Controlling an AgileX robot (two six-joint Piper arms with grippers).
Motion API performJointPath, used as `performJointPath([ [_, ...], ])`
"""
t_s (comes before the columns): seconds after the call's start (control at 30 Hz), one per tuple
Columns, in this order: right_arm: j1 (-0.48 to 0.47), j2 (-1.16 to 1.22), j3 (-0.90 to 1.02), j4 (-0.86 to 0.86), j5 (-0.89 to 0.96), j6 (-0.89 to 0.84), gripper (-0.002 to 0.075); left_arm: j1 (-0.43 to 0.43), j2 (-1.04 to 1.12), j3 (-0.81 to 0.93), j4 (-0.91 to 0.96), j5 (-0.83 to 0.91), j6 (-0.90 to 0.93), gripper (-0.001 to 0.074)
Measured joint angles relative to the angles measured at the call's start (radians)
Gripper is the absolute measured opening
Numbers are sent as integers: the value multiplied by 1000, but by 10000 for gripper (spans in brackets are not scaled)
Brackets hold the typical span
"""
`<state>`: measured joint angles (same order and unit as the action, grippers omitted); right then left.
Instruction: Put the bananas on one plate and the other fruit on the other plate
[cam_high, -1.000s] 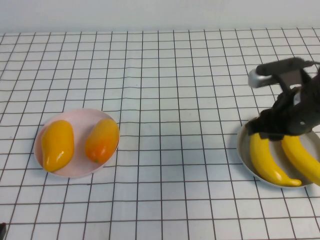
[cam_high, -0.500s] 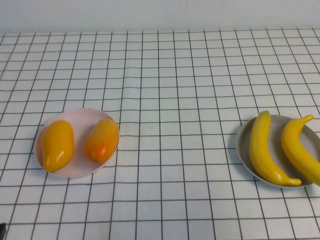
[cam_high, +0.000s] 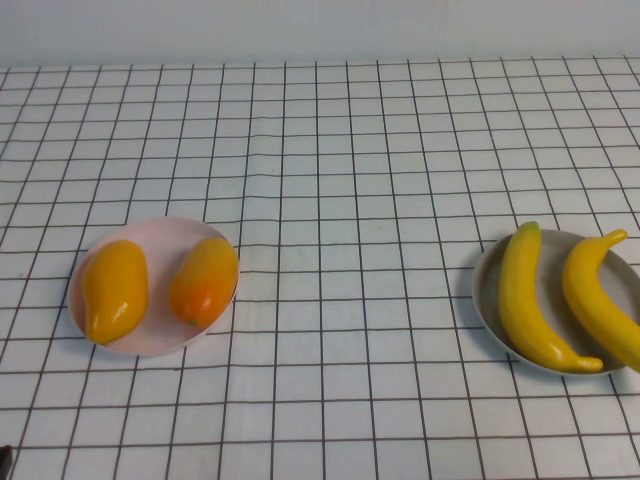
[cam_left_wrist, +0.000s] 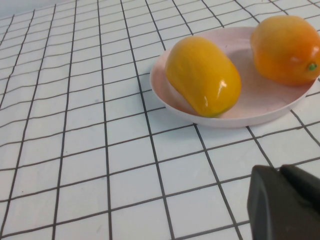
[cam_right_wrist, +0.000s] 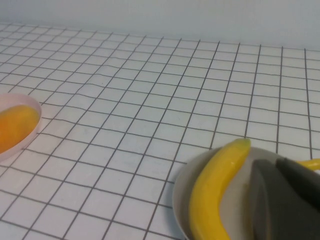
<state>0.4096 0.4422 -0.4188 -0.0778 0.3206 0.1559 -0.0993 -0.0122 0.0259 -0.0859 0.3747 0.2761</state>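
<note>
Bananas (cam_high: 560, 300) glossy yellow, curved, on grey plate (cam_high: 487, 300)

You see glossy, smooth plastic bananas (cam_high: 528, 300) and mango-like fruits (cam_high: 114, 289). Your tabletop (cam_high: 340, 150) wears a slightly wrinkled gridded cloth; the plates (cam_high: 488, 290) look matt

I see a white table (cam_high: 330, 150) covered in a black grid. On it, the pale pink plate (cam_high: 180, 334) lies near its left edge. The grey plate (cam_high: 487, 290) lies at its right edge.

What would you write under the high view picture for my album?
Two bananas lie on the grey plate, two orange fruits on the pink plate.
</note>
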Motion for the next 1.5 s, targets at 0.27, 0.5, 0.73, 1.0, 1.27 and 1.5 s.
performJointPath([
  [0.27,0,-3,97,-16,-101,0,-15,0,0,0,0,0,0,-1],
  [0.5,-8,-32,186,-46,-197,0,-15,0,0,0,0,0,0,-1],
  [0.73,-195,-271,339,-1,-250,-20,-15,0,0,0,0,0,0,-1],
  [1.0,-450,-450,435,111,-218,-120,-15,0,-2,0,0,0,0,-1],
  [1.27,-499,-450,442,202,-71,-126,-15,0,-2,0,0,0,0,-1],
  [1.5,-499,-450,446,264,39,-129,-15,0,-2,0,0,0,0,-1],
])
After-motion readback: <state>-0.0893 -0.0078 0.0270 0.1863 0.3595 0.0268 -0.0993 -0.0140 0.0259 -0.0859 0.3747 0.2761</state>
